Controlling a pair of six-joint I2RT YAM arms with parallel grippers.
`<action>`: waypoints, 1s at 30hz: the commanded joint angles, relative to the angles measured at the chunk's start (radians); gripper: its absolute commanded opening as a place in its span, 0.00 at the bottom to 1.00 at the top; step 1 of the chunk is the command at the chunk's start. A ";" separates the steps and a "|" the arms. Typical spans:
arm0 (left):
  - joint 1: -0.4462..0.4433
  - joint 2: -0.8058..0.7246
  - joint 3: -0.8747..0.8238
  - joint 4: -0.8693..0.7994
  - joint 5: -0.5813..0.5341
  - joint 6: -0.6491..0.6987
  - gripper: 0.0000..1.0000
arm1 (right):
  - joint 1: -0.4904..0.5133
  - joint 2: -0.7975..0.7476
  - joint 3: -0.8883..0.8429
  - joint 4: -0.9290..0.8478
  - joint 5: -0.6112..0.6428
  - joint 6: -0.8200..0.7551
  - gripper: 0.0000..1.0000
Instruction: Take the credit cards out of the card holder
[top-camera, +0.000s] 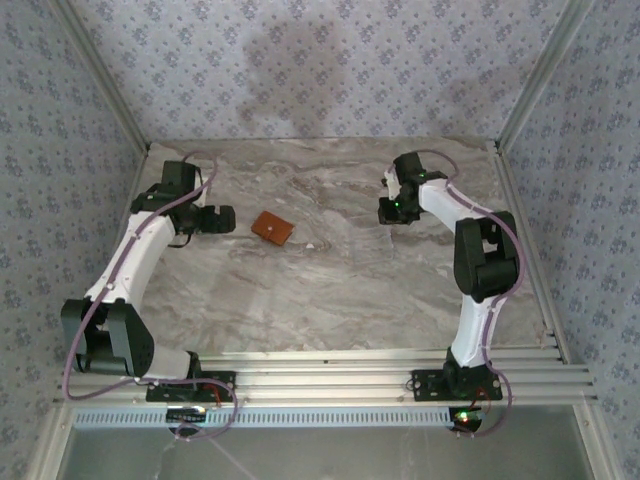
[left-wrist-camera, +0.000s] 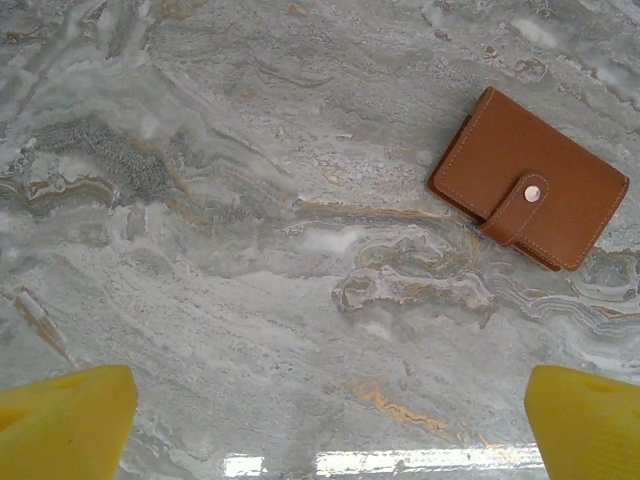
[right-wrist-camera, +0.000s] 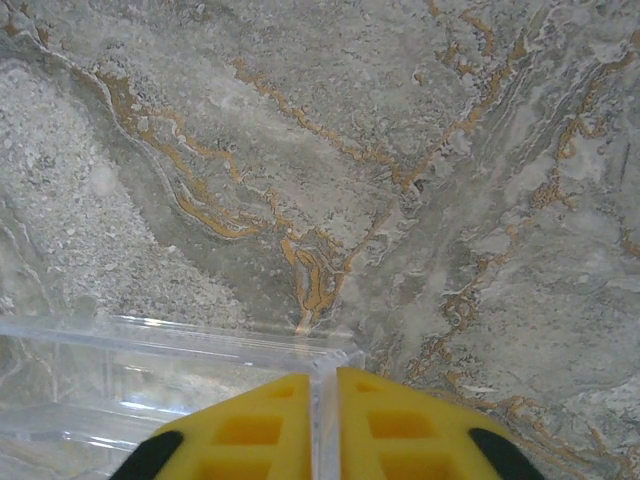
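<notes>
Two yellow fingers (right-wrist-camera: 262, 425) of the right gripper (right-wrist-camera: 326, 388) clamp the side wall of a clear plastic box (right-wrist-camera: 150, 365) on the marble table (right-wrist-camera: 420, 150). Spread wide and empty, the left gripper (left-wrist-camera: 330, 425) faces the snapped-shut brown card holder (left-wrist-camera: 530, 180), which lies flat ahead, beyond its right fingertip

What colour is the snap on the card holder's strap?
Silver snap on an orange-brown card holder; clearest in the left wrist view.

Light was soft, even and fairly bright. A faint shadow smudged the back wall (top-camera: 300, 60). Glare streaked the table (left-wrist-camera: 380, 462); the clear box (right-wrist-camera: 120, 380) glinted. Wrist views were sharp.
</notes>
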 joint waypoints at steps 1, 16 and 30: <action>0.007 -0.022 0.005 -0.017 -0.017 0.010 1.00 | 0.009 -0.001 0.026 -0.020 0.027 0.013 0.09; 0.034 -0.024 0.011 -0.027 -0.060 0.015 0.99 | 0.202 -0.003 0.124 -0.066 0.289 0.377 0.05; 0.036 -0.018 0.011 -0.027 -0.048 0.005 1.00 | 0.304 0.177 0.339 -0.106 0.417 0.443 0.04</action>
